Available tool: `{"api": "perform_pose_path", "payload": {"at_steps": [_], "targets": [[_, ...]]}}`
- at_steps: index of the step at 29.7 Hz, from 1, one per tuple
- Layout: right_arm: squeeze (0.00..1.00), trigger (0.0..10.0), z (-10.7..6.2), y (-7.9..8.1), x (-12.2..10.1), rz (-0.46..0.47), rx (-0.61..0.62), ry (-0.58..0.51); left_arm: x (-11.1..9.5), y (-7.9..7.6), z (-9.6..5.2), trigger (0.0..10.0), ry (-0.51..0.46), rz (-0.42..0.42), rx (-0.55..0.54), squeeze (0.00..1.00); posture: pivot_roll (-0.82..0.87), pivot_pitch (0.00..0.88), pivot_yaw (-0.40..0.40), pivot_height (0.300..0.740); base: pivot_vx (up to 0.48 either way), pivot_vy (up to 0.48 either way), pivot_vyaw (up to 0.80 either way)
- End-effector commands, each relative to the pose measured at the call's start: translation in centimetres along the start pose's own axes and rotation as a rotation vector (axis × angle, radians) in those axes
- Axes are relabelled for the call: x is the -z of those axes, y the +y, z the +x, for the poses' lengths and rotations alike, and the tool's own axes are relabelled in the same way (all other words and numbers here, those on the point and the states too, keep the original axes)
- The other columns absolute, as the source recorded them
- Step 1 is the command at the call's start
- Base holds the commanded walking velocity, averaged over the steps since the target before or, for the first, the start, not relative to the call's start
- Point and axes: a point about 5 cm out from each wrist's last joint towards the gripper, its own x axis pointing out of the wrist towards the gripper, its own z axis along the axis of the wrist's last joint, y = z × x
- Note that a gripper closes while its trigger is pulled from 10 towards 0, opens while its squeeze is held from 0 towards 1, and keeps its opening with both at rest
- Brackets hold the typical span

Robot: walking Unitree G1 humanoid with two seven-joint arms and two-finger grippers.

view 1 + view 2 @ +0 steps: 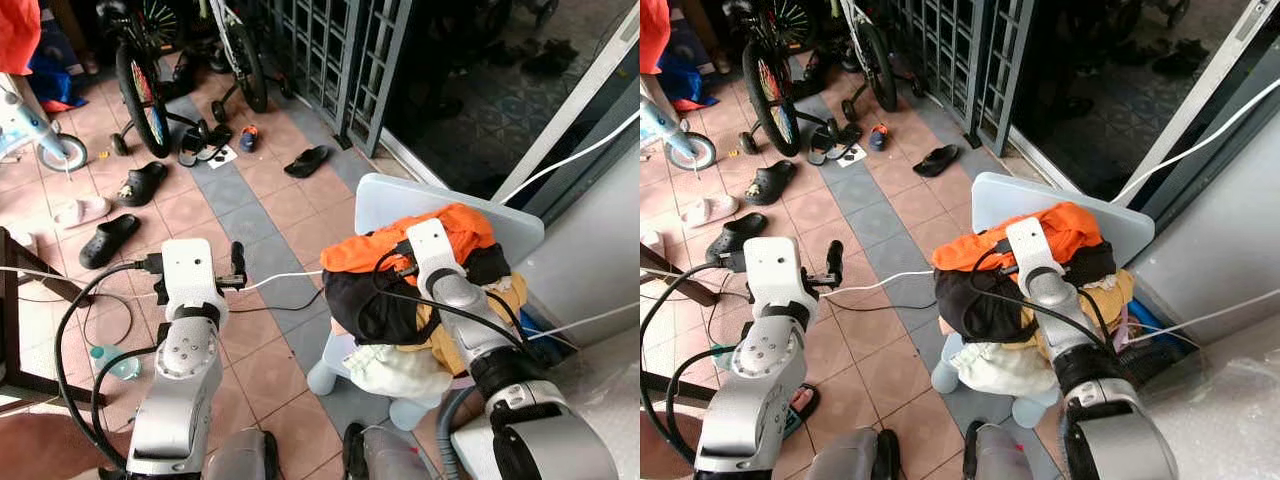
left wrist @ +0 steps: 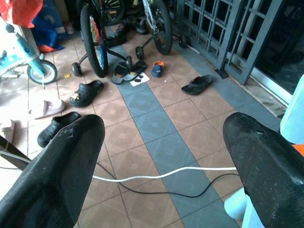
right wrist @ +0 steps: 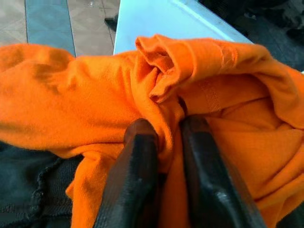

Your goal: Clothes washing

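Right gripper [image 3: 164,142] pinches a fold of the orange garment [image 3: 71,109] atop the pile on the chair [image 1: 400,195]. Left gripper [image 2: 166,156] hangs spread above the floor [image 2: 156,128].

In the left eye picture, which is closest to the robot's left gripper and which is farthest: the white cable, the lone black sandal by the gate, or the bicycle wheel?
From the left gripper:
1. White cable, just beside it on the floor.
2. Black sandal, ahead near the gate.
3. Bicycle wheel, farthest, ahead to the left.

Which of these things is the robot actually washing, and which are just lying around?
For the job: orange garment, pinched by the right gripper; black garment; white cloth.
Lying about: sandals; bicycle; white cable.
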Motion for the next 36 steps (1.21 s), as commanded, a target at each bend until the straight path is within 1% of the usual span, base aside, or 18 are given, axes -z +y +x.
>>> {"api": "perform_pose_path", "payload": {"at_steps": [1, 2, 4, 8, 9, 15, 16, 19, 21, 23, 25, 27, 29, 32, 33, 34, 35, 36], "targets": [[0.00, 0.0, -0.4, -0.5, -0.1, 0.051, 0.005, -0.029, 0.2, -0.1, -0.1, 10.0, 0.007, 0.001, 0.000, 0.00, 0.01, 0.171, -0.034, 0.740, 0.000, 0.000, 0.00], [0.00, 0.0, -0.8, -0.6, -0.9, 0.072, 0.003, -0.095, 0.2, -0.2, -0.1, 10.0, 0.007, -0.002, -0.002, 0.00, 0.01, 0.173, -0.039, 0.740, 0.000, 0.000, 0.00], [0.00, 0.0, -1.6, -0.7, -1.8, 0.094, -0.009, -0.164, 0.3, -0.2, -0.1, 10.0, 0.008, -0.004, -0.005, 0.00, 0.01, 0.173, -0.041, 0.740, 0.000, 0.000, 0.00], [0.00, 0.0, -2.6, -0.5, -2.6, 0.132, -0.015, -0.228, 0.3, -0.2, -0.1, 10.0, 0.009, -0.006, -0.007, 0.00, 0.00, 0.171, -0.045, 0.740, 0.000, 0.000, 0.00], [0.00, 0.0, -2.9, -0.3, -2.8, 0.147, -0.026, -0.246, 0.4, -0.2, -0.1, 10.0, 0.012, -0.006, -0.008, 0.00, 0.00, 0.169, -0.042, 0.740, 0.000, 0.000, 0.00], [0.00, 0.0, -3.5, 0.8, -3.8, 0.200, -0.045, -0.288, 0.3, -0.1, 0.3, 10.0, 0.006, 0.002, -0.006, 0.00, 0.01, 0.153, -0.028, 0.740, 0.000, 0.000, 0.00], [0.00, 0.0, -3.7, 0.9, -4.6, 0.211, -0.045, -0.316, 0.2, -0.1, 0.4, 10.0, -0.001, 0.007, -0.003, 0.00, 0.01, 0.141, -0.022, 0.740, 0.000, 0.000, 0.00], [0.00, 0.0, -4.0, 0.9, -5.5, 0.221, -0.039, -0.353, 0.0, -0.2, 0.6, 10.0, -0.013, 0.011, 0.003, 0.00, 0.01, 0.123, -0.012, 0.740, 0.000, 0.000, 0.00], [0.00, 0.0, -4.5, 0.4, -5.9, 0.197, -0.005, -0.382, -0.3, -0.6, 0.8, 10.0, -0.035, 0.009, 0.019, 0.00, 0.00, 0.102, -0.010, 0.740, 0.000, 0.000, 0.00], [0.00, 0.0, -4.8, 0.2, -6.0, 0.202, 0.008, -0.393, -0.4, -0.8, 0.9, 10.0, -0.045, 0.009, 0.029, 0.00, 0.00, 0.096, -0.011, 0.740, 0.000, 0.000, 0.00], [0.00, 0.0, -5.7, 0.0, -5.4, 0.204, 0.022, -0.392, -0.3, -1.2, 1.3, 10.0, -0.044, 0.026, 0.052, 0.00, -0.02, 0.063, 0.000, 0.740, 0.000, 0.000, 0.00], [0.00, 0.0, -5.9, 0.0, -5.3, 0.207, 0.026, -0.392, -0.3, -1.3, 1.4, 10.0, -0.040, 0.034, 0.059, 0.00, -0.02, 0.054, 0.008, 0.740, 0.000, 0.000, 0.00], [0.00, 0.0, -6.5, 0.0, -5.6, 0.209, 0.045, -0.411, -0.6, -1.7, 1.8, 10.0, -0.052, 0.059, 0.074, 0.00, -0.02, 0.049, 0.025, 0.740, 0.000, 0.000, 0.00], [0.00, 0.0, -7.0, 0.2, -6.4, 0.208, 0.064, -0.448, -1.3, -1.9, 1.7, 10.0, -0.084, 0.083, 0.099, 0.00, -0.01, 0.048, 0.062, 0.740, 0.000, 0.000, 0.00], [0.00, 0.0, -7.0, 0.2, -6.4, 0.208, 0.064, -0.448, -1.3, -1.9, 1.7, 10.0, -0.084, 0.083, 0.099, 0.00, -0.01, 0.048, 0.062, 0.740, 0.000, 0.000, 0.00], [0.00, 1.0, -7.1, 0.2, -6.4, 0.225, 0.072, -0.444, -1.3, -1.9, 1.6, 10.0, -0.096, 0.083, 0.110, 0.00, -0.01, 0.046, 0.068, 0.740, 0.000, 0.000, 0.00], [0.00, 5.9, -7.1, 0.2, -6.3, 0.228, 0.076, -0.437, -1.2, -1.9, 1.6, 10.0, -0.097, 0.081, 0.112, 0.00, -0.01, 0.043, 0.070, 0.740, 0.000, 0.000, 0.00], [0.00, 10.0, -7.0, 0.2, -6.2, 0.229, 0.073, -0.428, -1.1, -2.0, 1.6, 10.0, -0.096, 0.081, 0.113, 0.00, -0.01, 0.043, 0.070, 0.740, 0.000, 0.000, 0.00]]}}
